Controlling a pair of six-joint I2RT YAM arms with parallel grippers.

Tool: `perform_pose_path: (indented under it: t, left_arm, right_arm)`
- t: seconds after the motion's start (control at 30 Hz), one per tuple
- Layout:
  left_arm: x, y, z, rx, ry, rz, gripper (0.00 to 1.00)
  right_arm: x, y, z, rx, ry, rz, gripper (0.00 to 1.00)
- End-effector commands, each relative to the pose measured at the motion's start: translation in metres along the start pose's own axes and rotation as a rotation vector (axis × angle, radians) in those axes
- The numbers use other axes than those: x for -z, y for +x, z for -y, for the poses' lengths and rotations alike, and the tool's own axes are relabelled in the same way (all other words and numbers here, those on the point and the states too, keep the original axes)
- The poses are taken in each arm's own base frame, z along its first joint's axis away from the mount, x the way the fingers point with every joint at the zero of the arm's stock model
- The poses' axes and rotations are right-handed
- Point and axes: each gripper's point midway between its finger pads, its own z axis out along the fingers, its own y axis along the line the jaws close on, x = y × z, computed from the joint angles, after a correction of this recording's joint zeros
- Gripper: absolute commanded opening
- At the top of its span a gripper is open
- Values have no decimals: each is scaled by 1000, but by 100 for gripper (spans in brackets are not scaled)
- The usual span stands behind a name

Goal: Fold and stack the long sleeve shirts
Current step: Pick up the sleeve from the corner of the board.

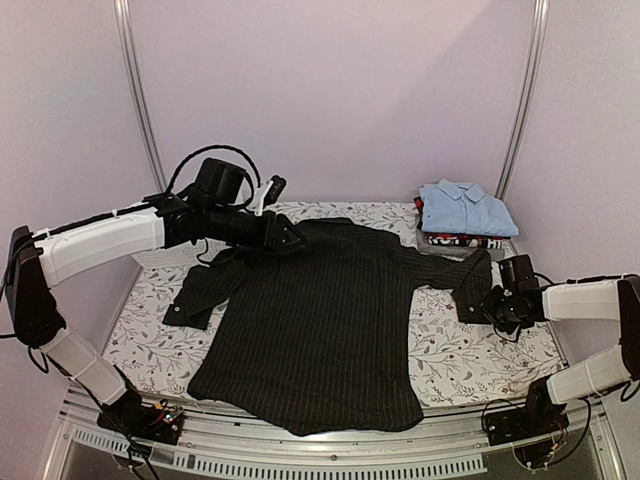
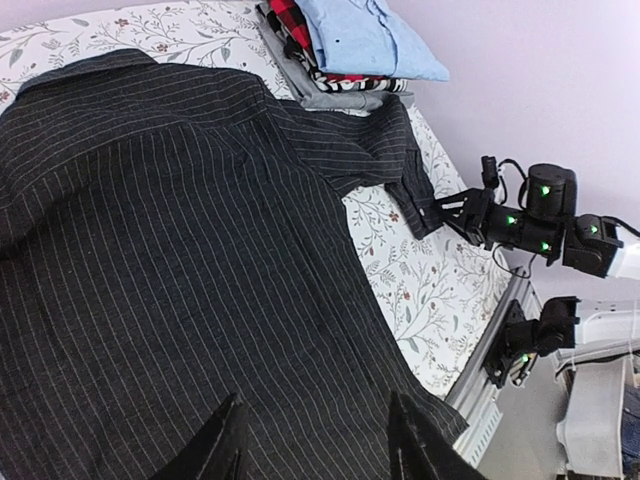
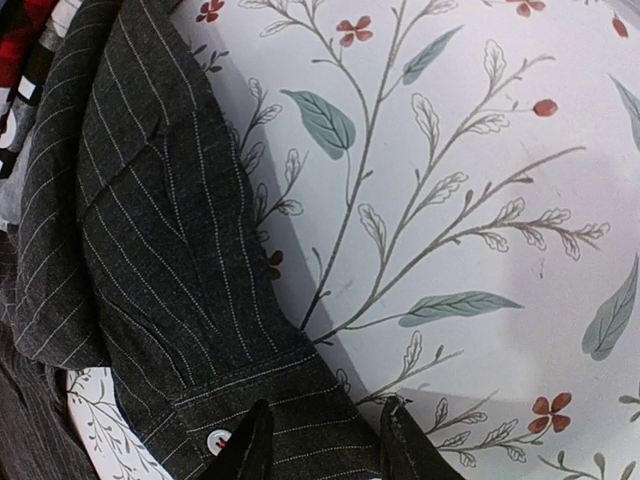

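The black shirt (image 1: 310, 330) lies spread flat on the flowered tabletop (image 1: 450, 350), collar at the far side and hem at the near edge. Its left sleeve (image 1: 205, 285) is crumpled beside the body. Its right sleeve (image 1: 440, 268) runs out sideways, then bends toward the near edge by the right arm. That sleeve's long axis is what matters here. It ends in the cuff (image 3: 250, 400), which lies right at the right hand (image 3: 325, 445), so this arm is much the nearer one for carrying the sleeve back across the body. The right hand's fingers stand parted astride the end of the cuff. Cloth lies flat in the gap, and no pinch on it shows yet. The left hand (image 2: 318, 440) sits at the far side, by the collar and left shoulder. Its fingers are spread above the striped cloth and hold nothing that can be seen. The light blue shirt (image 1: 465, 205) is already folded on top of a pile of folded clothes (image 1: 455, 238) at the far right corner, just beyond the sleeve. The overhead view gives the whole layout and shows which arm is at which end. The right wrist view shows the cuff's small white button (image 3: 212, 437) and how the hem sits between the fingers. The left wrist view looks along the sleeve to the right arm but hides what lies under its own fingers.
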Motion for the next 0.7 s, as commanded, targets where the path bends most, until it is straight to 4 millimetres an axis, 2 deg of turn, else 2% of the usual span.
perform_pose_path:
  t: [0.0,0.07,0.23,0.33,0.43,0.6,0.67]
  left_arm:
    - [4,-18,7,-22,36,36,47]
    - [5,-18,7,-21,32,38,47]
    - [8,-17,6,-12,28,47,47]
    - [8,-17,7,-11,31,45,47]
    - [7,-17,8,-11,36,47,47]
    - [7,-18,8,-11,37,47,47]
    - [7,-18,7,-10,37,47,47]
  right_arm:
    - [-3,11,11,-6,37,-43,31]
    - [-2,9,10,5,44,-44,30]
    - [5,-7,15,43,108,13,50]
    - [3,-10,13,78,141,-3,53]
    - [-7,-4,13,113,167,-51,52]
    - [-24,11,11,138,183,-127,35]
    - [-27,14,9,154,202,-138,32]
